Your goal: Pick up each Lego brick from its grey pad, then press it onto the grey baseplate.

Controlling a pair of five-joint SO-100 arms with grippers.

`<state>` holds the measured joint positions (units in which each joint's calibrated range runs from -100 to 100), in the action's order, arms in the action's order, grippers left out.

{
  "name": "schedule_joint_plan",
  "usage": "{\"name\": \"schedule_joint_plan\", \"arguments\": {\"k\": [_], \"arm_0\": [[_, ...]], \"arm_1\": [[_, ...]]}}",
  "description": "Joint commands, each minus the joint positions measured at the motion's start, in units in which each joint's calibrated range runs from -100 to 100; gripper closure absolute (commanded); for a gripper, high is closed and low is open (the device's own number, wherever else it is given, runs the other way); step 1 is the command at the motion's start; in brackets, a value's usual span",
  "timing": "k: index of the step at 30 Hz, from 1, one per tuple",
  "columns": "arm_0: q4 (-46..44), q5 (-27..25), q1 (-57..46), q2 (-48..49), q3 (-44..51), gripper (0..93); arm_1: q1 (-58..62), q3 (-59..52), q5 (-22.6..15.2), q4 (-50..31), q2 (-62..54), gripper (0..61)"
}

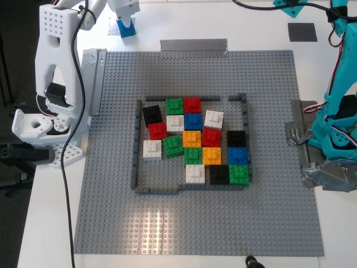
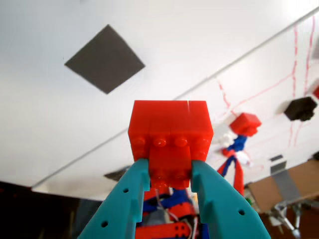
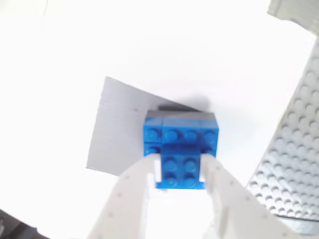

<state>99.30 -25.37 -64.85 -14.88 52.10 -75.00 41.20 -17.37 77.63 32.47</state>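
Exterior view: the grey baseplate (image 1: pixel 268 212) fills the middle of the frame, with a low dark frame (image 1: pixel 135 146) on it enclosing a cluster of coloured bricks. Near the top edge toward the upper left, a white gripper holds the blue brick (image 1: pixel 127 29) just above or on a silvery pad, partly hidden; I cannot tell contact from here. The second wrist view matches: my second gripper (image 3: pixel 180 172) has its white jaws narrowed onto the blue brick (image 3: pixel 181 144), over the edge of the silvery pad (image 3: pixel 117 134), with the baseplate's studded edge (image 3: pixel 291 164) just beside it. So the white arm is the second arm, and the baseplate lies below the brick in the exterior view, close by. In the first wrist view, my first gripper (image 2: pixel 169 174) has teal jaws clamped on the red brick (image 2: pixel 170 132), lifted well clear of the dark pad (image 2: pixel 104 59). The dark pad (image 1: pixel 302 32) sits at the exterior view's upper right; the teal gripper itself is mostly out of that frame. Judgement: both bricks are in hand. The move ahead turns on carrying each inward and down-frame to bare studs. The blue brick looks nearer the plate; the red brick's distance cannot be judged.
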Motion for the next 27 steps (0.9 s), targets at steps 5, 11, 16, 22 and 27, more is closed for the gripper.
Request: {"name": "schedule_joint_plan", "arguments": {"k": [5, 11, 16, 22, 27], "arm_0": [[0.70, 0.15, 13.46, 19.68, -26.59, 92.7], [0.70, 0.44, 25.21, 32.47, -46.00, 92.7], [-2.23, 0.44, 32.54, 39.68, -58.64, 92.7], [-12.16, 5.47, 35.44, 40.63, -68.40, 92.7], [-15.82, 11.67, 37.32, 40.46, -71.01, 92.7]], "arm_1": [[5.18, -7.02, 3.87, 3.00, -25.86, 61.1], [12.36, -19.21, 7.82, 9.35, -42.43, 61.1], [20.34, -29.78, 11.14, 16.91, -55.47, 61.1], [31.95, -41.97, 13.00, 21.71, -68.95, 61.1], [42.61, -51.18, 9.63, 21.14, -76.33, 61.2]]}}
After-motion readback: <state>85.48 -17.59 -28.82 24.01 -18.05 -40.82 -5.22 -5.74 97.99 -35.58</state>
